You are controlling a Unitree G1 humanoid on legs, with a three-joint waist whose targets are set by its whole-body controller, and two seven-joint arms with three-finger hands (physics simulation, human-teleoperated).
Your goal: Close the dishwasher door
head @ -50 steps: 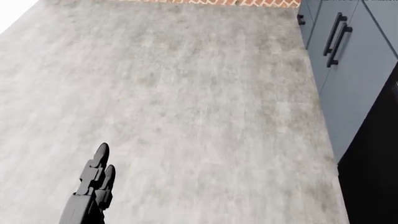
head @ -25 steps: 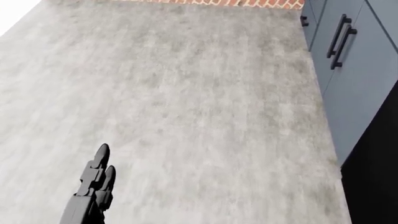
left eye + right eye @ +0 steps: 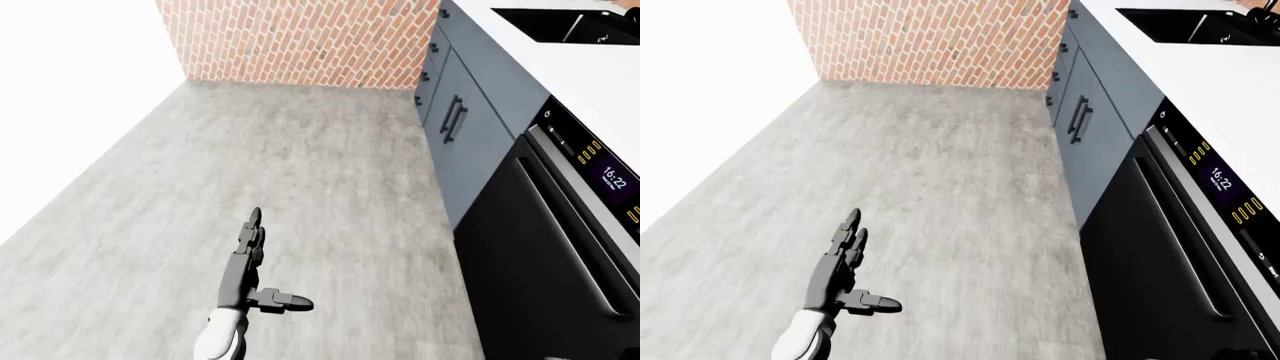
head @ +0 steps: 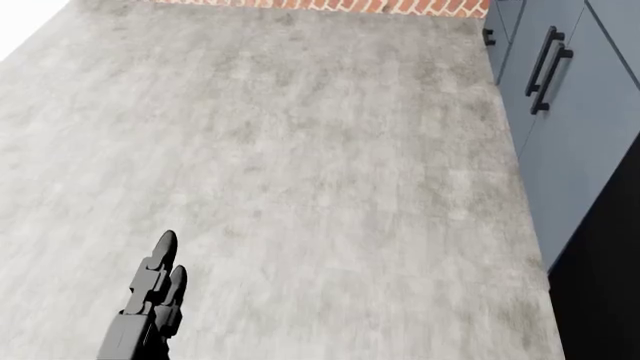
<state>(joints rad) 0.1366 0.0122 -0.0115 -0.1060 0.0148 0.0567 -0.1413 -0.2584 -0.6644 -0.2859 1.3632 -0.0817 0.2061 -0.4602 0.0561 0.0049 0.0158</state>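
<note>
Dishwasher (image 3: 545,247) is sitting at the right edge of the left-eye view, built in under the white counter beside blue cabinets. Its black door (image 3: 520,262) is standing upright, flush, long bar handle running along it; control strip above is showing yellow marks and a clock readout.

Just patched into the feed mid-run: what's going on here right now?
Nothing is being handled. The robot stands on the grey floor, its left hand out in the air with fingers open, touching nothing. The black appliance with a clock display, beside the blue-grey cabinets, lies at the right of the left-eye view, its front looking flush. The right hand is not in view.
</note>
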